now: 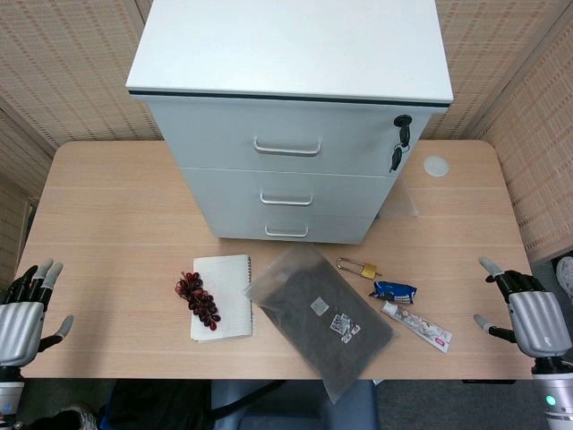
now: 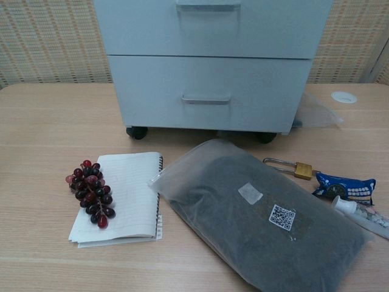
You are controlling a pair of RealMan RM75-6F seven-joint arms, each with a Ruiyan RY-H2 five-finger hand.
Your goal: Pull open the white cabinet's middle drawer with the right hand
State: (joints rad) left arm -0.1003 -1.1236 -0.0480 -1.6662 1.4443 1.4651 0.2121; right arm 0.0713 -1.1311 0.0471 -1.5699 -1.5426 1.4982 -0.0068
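Note:
The white cabinet (image 1: 295, 54) stands at the back middle of the table, all three drawers closed. Its middle drawer (image 1: 224, 190) has a silver handle (image 1: 286, 199); in the chest view that handle (image 2: 208, 6) sits at the top edge, above the bottom drawer's handle (image 2: 205, 99). My right hand (image 1: 530, 315) hovers at the table's front right corner, fingers apart and holding nothing, far from the cabinet. My left hand (image 1: 25, 312) is at the front left corner, also spread and empty. Neither hand shows in the chest view.
A key (image 1: 399, 139) hangs from the top drawer's lock. In front of the cabinet lie a notebook (image 1: 228, 291) with grapes (image 1: 199, 299), a grey plastic bag (image 1: 318, 318), a padlock (image 1: 360, 267), a blue packet (image 1: 394, 290) and a tube (image 1: 417, 326). A white disc (image 1: 436, 165) lies at the back right.

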